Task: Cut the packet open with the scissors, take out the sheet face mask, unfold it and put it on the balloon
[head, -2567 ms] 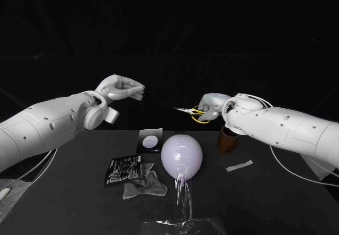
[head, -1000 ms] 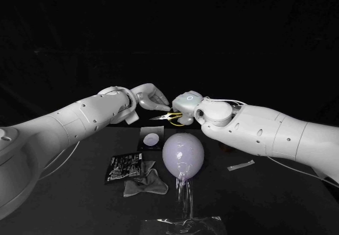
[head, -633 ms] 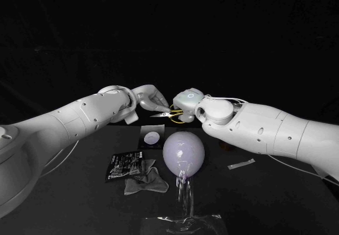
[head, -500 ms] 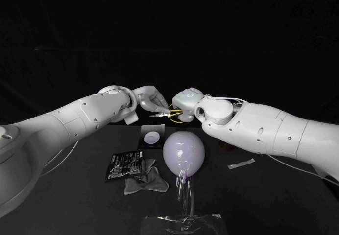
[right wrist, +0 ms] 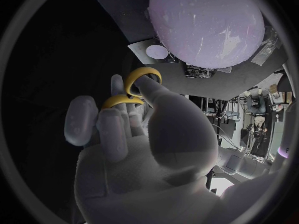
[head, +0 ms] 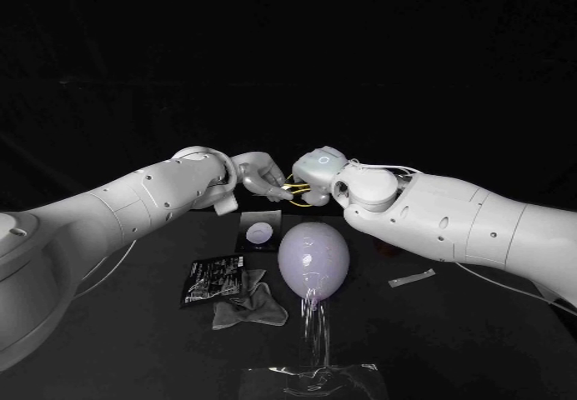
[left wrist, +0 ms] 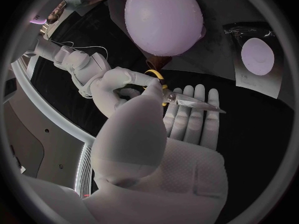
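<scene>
Right hand: the right hand (head: 315,169) grips the scissors (head: 293,192), its fingers through the yellow loops (right wrist: 142,76).
Left hand: the left hand (head: 256,173) has its fingers (left wrist: 187,122) out flat under the blades (left wrist: 190,102) and its thumb down near the pivot, pinching them.
Where: both hands meet in the air above the far edge of the table (head: 481,333).
Since earlier: the hands were well apart, the left one curled on nothing. They have closed together, and the left fingers now lie under the blades.
Packet: the black packet (head: 213,282) lies flat towards the table's left edge, unmoved.
Sheet face mask: the sheet face mask (head: 248,308) lies crumpled, touching the packet's near side.
Balloon: the balloon (head: 312,257) stands mid-table on a clear stand (head: 315,379).
Others: a white card (head: 258,231) lies beyond the balloon, and a strip (head: 411,278) to its right.
</scene>
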